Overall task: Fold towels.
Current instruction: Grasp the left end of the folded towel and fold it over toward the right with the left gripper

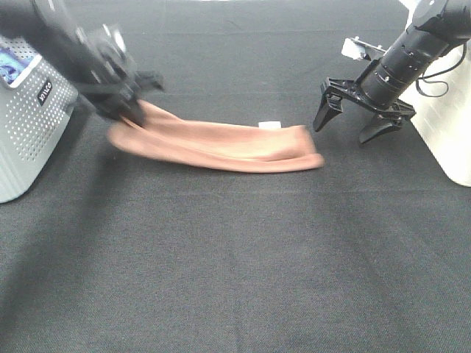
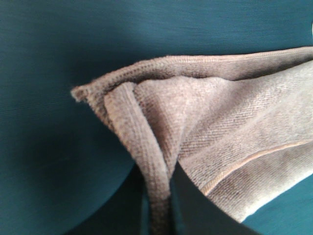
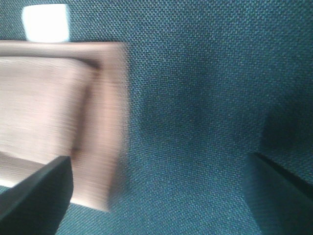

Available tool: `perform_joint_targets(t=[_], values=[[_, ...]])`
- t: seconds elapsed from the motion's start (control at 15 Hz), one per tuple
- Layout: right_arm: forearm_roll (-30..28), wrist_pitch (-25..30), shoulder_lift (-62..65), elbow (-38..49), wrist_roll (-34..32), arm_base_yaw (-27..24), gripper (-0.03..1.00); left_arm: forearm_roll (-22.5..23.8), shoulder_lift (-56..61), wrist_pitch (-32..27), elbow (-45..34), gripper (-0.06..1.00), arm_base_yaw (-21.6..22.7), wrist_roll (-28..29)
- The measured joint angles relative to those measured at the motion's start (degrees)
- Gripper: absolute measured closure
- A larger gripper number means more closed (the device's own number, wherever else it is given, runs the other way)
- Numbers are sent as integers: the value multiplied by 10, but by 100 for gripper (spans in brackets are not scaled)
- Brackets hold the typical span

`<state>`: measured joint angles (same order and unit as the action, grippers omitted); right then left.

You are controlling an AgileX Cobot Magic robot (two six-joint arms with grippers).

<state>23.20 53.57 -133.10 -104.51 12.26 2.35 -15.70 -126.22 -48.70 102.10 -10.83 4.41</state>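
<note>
The high view alone shows the whole towel (image 1: 221, 143): a long, folded reddish-brown band across the dark worktop (image 1: 235, 257), its left end raised off the surface. The left wrist view adds the grip. The left end effector (image 1: 126, 103) is clamped on a hemmed corner, with cloth squeezed between its dark fingers (image 2: 195, 210). In the right wrist view the right end effector (image 1: 358, 121) is spread wide and holds nothing, over bare woven worktop just beside the towel's other end and near a small white tag (image 3: 45, 23). The cloth is nubby microfibre with a stitched edge.
</note>
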Motion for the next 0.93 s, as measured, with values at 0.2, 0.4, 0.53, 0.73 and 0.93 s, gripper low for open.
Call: perform_joint_targets(t=[0.2, 0.4, 0.53, 0.73, 0.93], values=[[0, 1, 0, 0, -3, 0, 9, -14, 4, -36, 51, 91, -13, 22], [0, 1, 0, 0, -17, 0, 9, -105, -21, -15, 57, 91, -66, 23], [0, 5, 0, 0, -18, 0, 9, -165, -54, 27, 57, 91, -92, 23], [0, 14, 0, 0, -18, 0, 9, -210, -75, 72, 57, 91, -115, 23], [0, 21, 0, 0, -18, 0, 9, -247, -95, 128, 57, 84, -140, 23]])
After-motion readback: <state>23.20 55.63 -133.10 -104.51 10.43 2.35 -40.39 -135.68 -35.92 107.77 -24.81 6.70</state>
